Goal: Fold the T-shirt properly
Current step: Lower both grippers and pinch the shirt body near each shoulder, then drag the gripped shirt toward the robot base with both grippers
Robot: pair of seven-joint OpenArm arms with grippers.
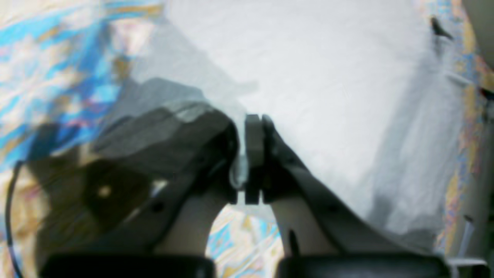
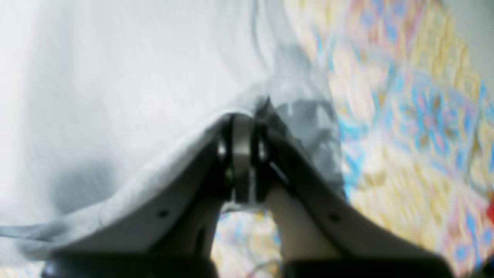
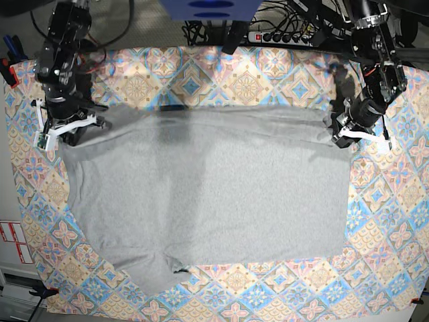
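Left gripper (image 1: pixel 252 158): jaws pressed together, pinching far edge of T-shirt (image 3: pixel 208 194) at one corner; cloth drapes over one finger. Right gripper (image 2: pixel 242 162): jaws likewise closed on T-shirt's far edge at opposite corner, hem bunched at fingertips. T-shirt: grey, spread flat across centre of tablecloth (image 3: pixel 395 221), far edge stretched straight between both grippers, near edge uneven, one sleeve projecting at near corner on right gripper's side. Patterned tablecloth border exposed on all sides of T-shirt; widest beyond far edge and past left gripper's side.
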